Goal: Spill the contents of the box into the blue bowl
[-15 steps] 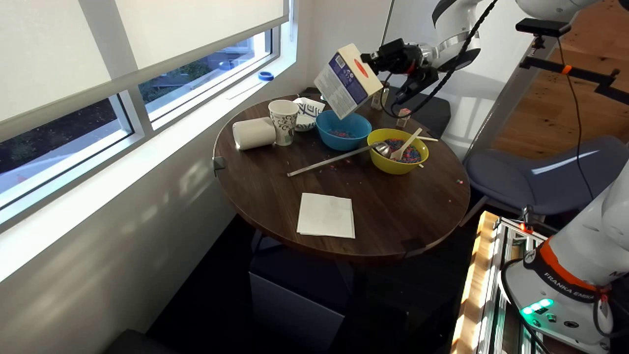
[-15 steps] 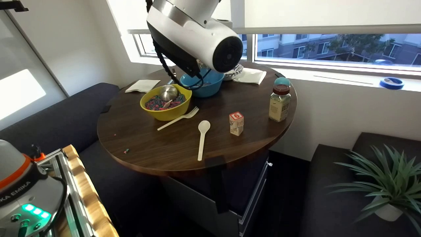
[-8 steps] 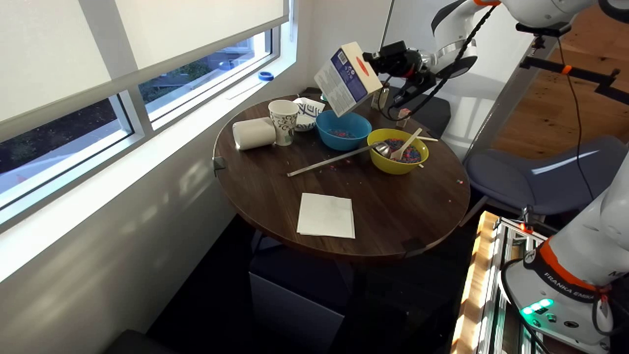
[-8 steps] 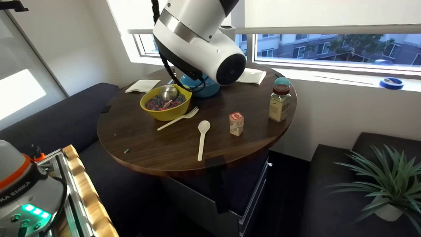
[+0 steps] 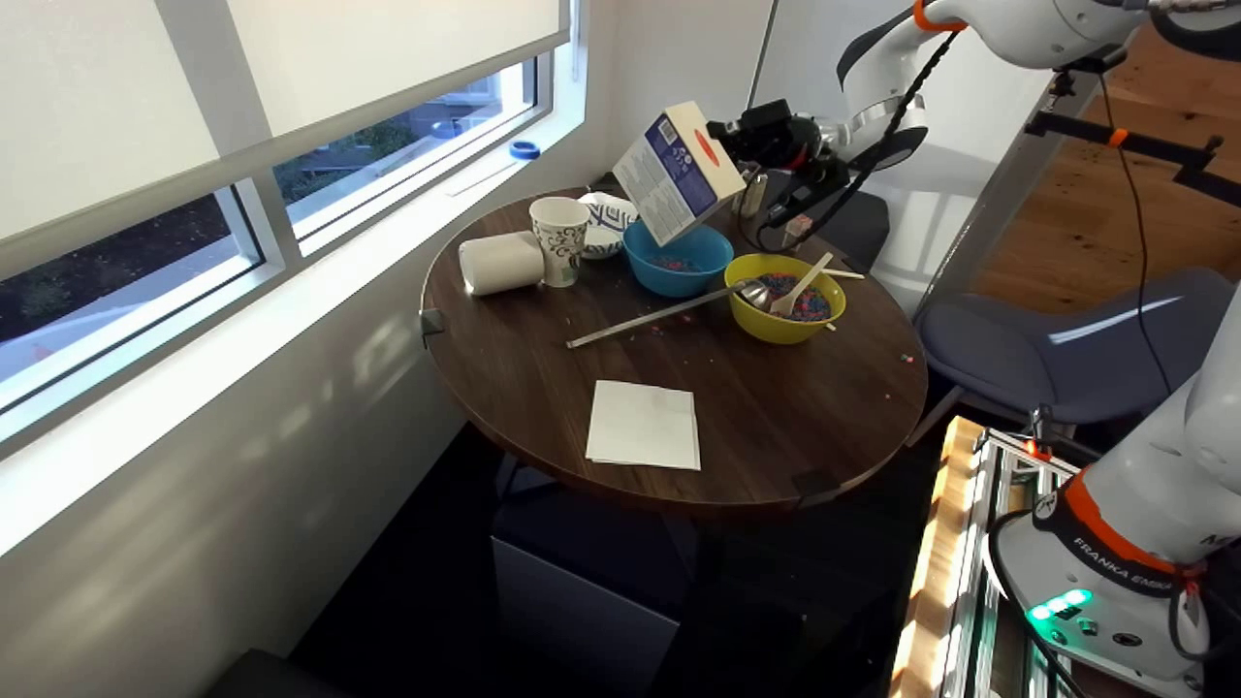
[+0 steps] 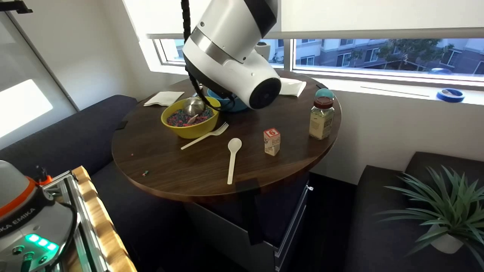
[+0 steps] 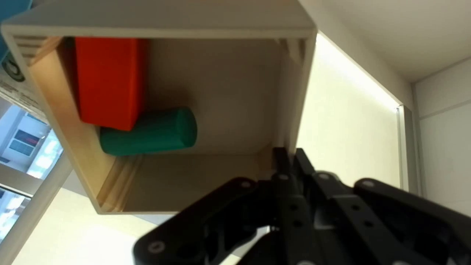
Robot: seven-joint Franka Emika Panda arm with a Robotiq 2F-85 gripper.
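My gripper (image 5: 719, 134) is shut on one wall of the box (image 5: 666, 179), a white carton with blue print. The box is tilted in the air, its lower corner in front of the far-left rim of the blue bowl (image 5: 676, 281) in an exterior view. Small reddish pieces (image 5: 674, 264) lie in that bowl. In the wrist view the fingertips (image 7: 290, 156) pinch the wall of the open box (image 7: 165, 16). Inside it lie the contents, a red block (image 7: 105, 82) and a green cylinder (image 7: 151, 132). The arm partly hides the blue bowl (image 6: 239, 106) in an exterior view and hides the box there.
A yellow bowl (image 5: 773, 328) with small pieces, a spoon and a ladle stands beside the blue bowl. Near them are a paper cup (image 5: 559, 242), a lying white cylinder (image 5: 501, 263) and a patterned bowl (image 5: 609, 215). Stacked blocks (image 6: 272, 141) and a jar (image 6: 321, 120) also stand there.
The gripper and box have moved slightly lower and left, closer to the blue bowl. In an exterior view the arm has shifted right and down, covering more of the blue bowl.
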